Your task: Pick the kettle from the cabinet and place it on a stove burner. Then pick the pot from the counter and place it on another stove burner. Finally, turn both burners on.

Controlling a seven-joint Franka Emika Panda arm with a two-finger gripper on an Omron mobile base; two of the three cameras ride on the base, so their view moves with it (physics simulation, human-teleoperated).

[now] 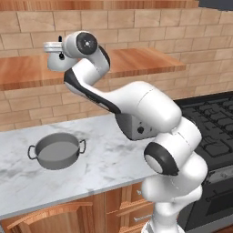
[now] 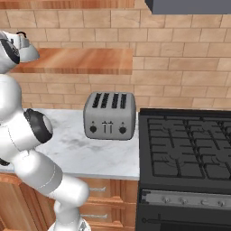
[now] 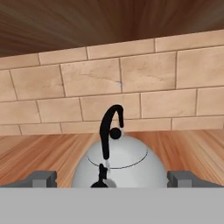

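Now open gripper [image 3: 112, 179] straddles kettle [image 3: 120, 164] on cabinet [image 3: 39, 155].

Kettle [image 3: 119, 164] on cabinet [image 3: 39, 153]; pot [image 1: 57, 150] on counter [image 1: 109, 159].

Smooth silvery metal kettle [image 3: 120, 162] on wood-grain cabinet [image 3: 39, 153]

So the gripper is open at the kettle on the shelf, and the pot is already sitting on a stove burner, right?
Not quite. The gripper is open, its tips either side of the kettle on the wooden shelf in the hand view. But the pot is not on a burner: the left base view shows it on the white marble counter, left of the stove.
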